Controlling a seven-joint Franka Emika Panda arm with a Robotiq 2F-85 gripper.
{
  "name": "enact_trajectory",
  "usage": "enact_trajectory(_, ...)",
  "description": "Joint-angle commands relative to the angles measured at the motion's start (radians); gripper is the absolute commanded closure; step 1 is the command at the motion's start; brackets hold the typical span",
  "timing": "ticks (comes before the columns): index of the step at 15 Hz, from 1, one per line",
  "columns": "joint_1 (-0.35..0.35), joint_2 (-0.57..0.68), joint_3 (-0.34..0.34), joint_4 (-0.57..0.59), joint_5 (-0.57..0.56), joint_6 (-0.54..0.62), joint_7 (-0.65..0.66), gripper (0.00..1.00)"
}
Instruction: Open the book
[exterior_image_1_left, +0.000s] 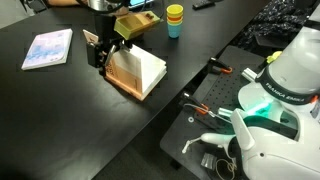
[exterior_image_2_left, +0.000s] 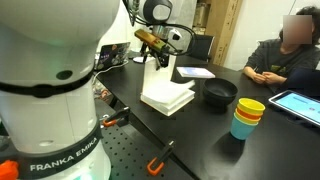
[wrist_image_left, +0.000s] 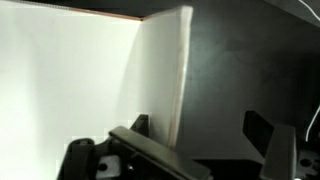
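Note:
The book (exterior_image_1_left: 140, 72) lies on the black table with its white inner pages showing. Its tan cover (exterior_image_1_left: 136, 22) is lifted and tilted up above the pages, and it also shows in an exterior view (exterior_image_2_left: 152, 40). My gripper (exterior_image_1_left: 103, 52) stands at the book's far end, at the raised cover's top edge; it also shows in an exterior view (exterior_image_2_left: 160, 58). In the wrist view the gripper (wrist_image_left: 200, 125) has its fingers wide apart. A white page (wrist_image_left: 80, 70) fills the left, and its upright edge (wrist_image_left: 181, 80) rises between the fingers without being pinched.
A thin pale blue-and-pink booklet (exterior_image_1_left: 47, 48) lies further along the table. Stacked yellow and blue cups (exterior_image_1_left: 175, 20) and a black bowl (exterior_image_2_left: 220, 93) stand near the book. A seated person (exterior_image_2_left: 285, 55) and a tablet (exterior_image_2_left: 300, 103) are at the table's end. Tools (exterior_image_1_left: 205, 105) lie by my base.

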Motion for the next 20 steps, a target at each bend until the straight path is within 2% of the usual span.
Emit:
enact_trajectory(1, 0.045, 0.016, -0.009, -0.009, 0.098, -0.040, -0.013, 0.00)
enact_trajectory(4, 0.059, 0.041, 0.001, -0.007, 0.224, 0.009, -0.075, 0.00)
enact_trajectory(7, 0.085, 0.057, 0.015, 0.002, 0.348, 0.010, -0.106, 0.00)
enact_trajectory(13, 0.202, 0.027, 0.092, -0.023, 0.570, 0.067, -0.254, 0.00)
enact_trajectory(16, 0.255, 0.067, 0.119, -0.023, 0.623, 0.079, -0.287, 0.00)
enact_trajectory(18, 0.264, 0.103, 0.124, -0.027, 0.602, 0.139, -0.315, 0.00)
enact_trajectory(20, 0.262, 0.157, 0.094, -0.019, 0.536, 0.229, -0.330, 0.00)
